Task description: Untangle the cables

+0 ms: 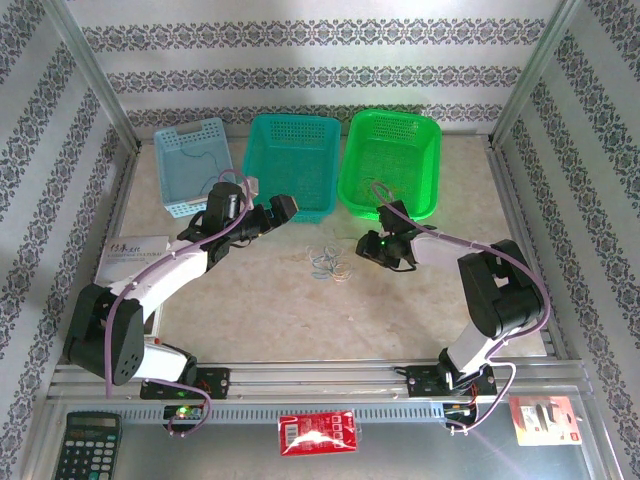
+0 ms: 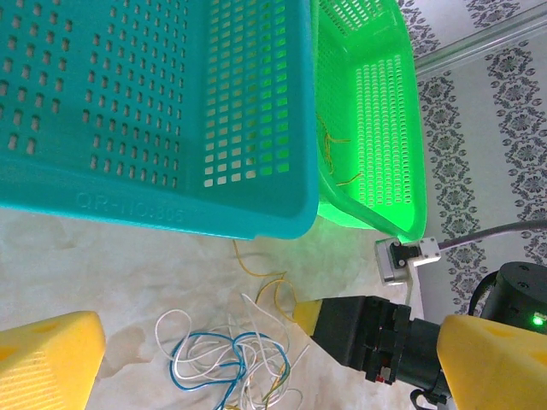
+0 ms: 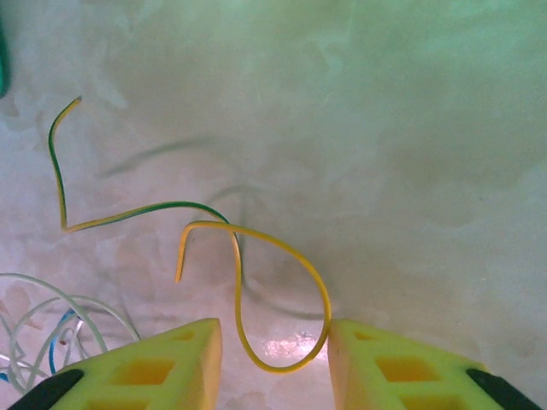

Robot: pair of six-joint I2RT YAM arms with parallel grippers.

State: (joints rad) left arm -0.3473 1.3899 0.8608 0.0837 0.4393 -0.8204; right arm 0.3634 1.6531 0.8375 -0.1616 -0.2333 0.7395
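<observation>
Left arm [image 1: 170, 275]: reaches toward the teal basket [image 1: 290, 165], left claw [image 1: 285, 208] spread wide, empty.
Right arm [image 1: 480, 280]: bent low over the table [image 1: 250, 300], right claw [image 3: 273, 352] parted, nothing pinched.
Cables [image 1: 330, 263]: loose tangle on the table between both claws.
Right wrist view: yellow wire [image 3: 256, 241] loops between the pads [image 3: 171, 359], maybe brushing one.
Left wrist view: yellow strands [image 2: 335, 145] lying inside the green basket [image 2: 385, 102].

Your pale marbled table [image 1: 300, 320] carries the tangle of thin cables [image 1: 330, 265] just left of the right gripper [image 1: 368, 248]; beyond that gripper sit a light blue basket [image 1: 180, 197], a teal basket [image 1: 292, 165] and a green basket [image 1: 415, 130], side by side
</observation>
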